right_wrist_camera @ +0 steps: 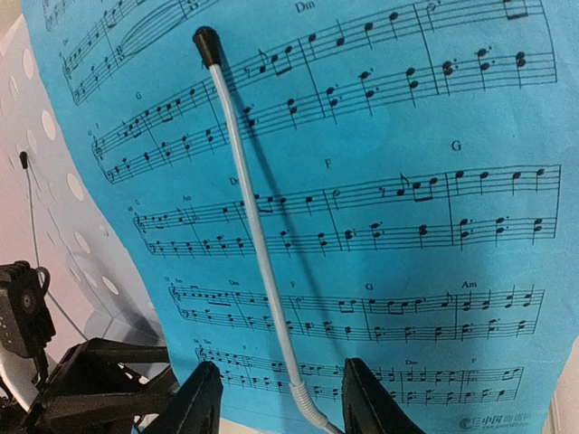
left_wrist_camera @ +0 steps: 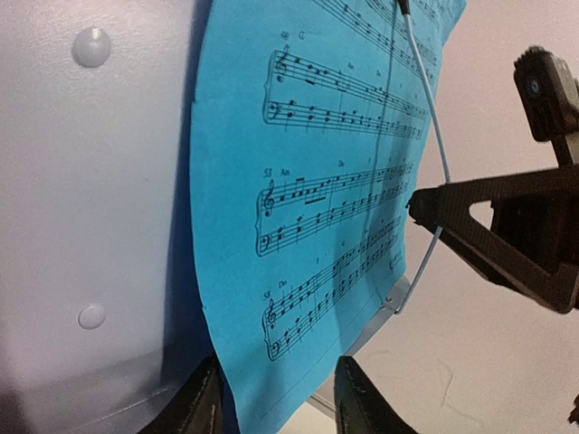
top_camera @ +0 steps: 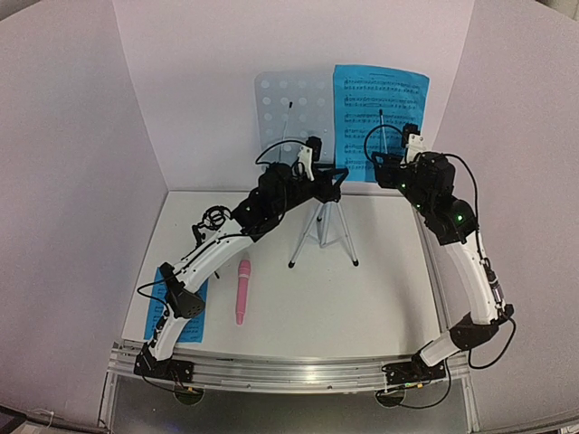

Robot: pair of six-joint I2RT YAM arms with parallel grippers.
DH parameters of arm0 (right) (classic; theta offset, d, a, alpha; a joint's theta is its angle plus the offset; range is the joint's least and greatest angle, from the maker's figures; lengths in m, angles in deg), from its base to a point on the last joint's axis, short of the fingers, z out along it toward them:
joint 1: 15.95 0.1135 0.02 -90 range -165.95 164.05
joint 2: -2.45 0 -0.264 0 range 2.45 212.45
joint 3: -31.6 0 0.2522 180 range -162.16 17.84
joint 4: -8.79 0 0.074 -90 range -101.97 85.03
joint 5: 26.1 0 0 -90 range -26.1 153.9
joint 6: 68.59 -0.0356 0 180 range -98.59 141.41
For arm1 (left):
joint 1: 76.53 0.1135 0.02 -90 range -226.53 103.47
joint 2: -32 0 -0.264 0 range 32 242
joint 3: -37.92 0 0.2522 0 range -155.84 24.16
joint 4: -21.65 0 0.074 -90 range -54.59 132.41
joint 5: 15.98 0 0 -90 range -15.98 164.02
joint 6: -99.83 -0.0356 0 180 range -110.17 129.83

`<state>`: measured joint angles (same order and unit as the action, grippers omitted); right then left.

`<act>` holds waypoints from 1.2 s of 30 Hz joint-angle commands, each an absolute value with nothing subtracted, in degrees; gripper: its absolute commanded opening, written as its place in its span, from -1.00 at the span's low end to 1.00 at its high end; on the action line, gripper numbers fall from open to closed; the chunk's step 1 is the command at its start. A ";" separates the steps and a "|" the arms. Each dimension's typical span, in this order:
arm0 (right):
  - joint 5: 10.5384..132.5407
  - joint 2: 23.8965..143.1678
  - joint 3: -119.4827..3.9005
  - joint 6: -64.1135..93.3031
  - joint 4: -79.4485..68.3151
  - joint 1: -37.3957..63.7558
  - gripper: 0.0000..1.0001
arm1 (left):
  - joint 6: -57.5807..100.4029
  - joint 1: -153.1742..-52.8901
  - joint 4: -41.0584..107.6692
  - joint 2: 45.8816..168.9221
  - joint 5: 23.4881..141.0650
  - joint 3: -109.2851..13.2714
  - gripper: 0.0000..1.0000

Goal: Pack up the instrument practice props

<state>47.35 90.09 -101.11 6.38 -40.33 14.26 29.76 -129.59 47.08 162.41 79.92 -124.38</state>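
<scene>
White table [top_camera: 380, 280], plain pale walls behind; holds at 12 o'clock a pale-blue perforated music stand [top_camera: 291, 104] on a silver tripod [top_camera: 322, 231]; carries toward 1 o'clock 1 blue sheet-music page [top_camera: 380, 108], upright against the stand's face and pinned by a thin springy wire holder [right_wrist_camera: 249, 208]. Shows at 7 o'clock a 2nd blue page [top_camera: 197, 316] lying flat, partly under the left arm, with the pink stick microphone [top_camera: 242, 291] just beside it. Left gripper [left_wrist_camera: 271, 402] spread, straddling the upright page's lower corner without pinching; right gripper [right_wrist_camera: 285, 402] spread too, flanking the wire's foot, apparently not clamping it. Judged featherlight, limp, easy to crease or tear; likely slides free only after easing the wire off; best taken at the bare lower edge, near a corner, with a gentle pinch and support from the other gripper against drooping.
</scene>
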 commanded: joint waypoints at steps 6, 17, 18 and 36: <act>48.08 89.20 -100.59 6.06 -36.63 13.49 -0.42 | 29.63 -129.53 43.77 163.03 81.42 -123.45 -1.00; 46.47 87.47 -97.89 5.73 -35.25 13.04 -1.00 | 24.43 -129.43 42.52 158.80 81.40 -120.40 -1.00; 46.57 87.38 -97.79 5.85 -35.02 12.95 -1.00 | 23.75 -129.38 42.51 158.07 81.40 -119.88 -1.00; 48.41 87.70 -99.08 6.03 -34.38 12.72 -1.00 | 16.31 -121.60 56.42 138.40 83.30 -106.59 -1.00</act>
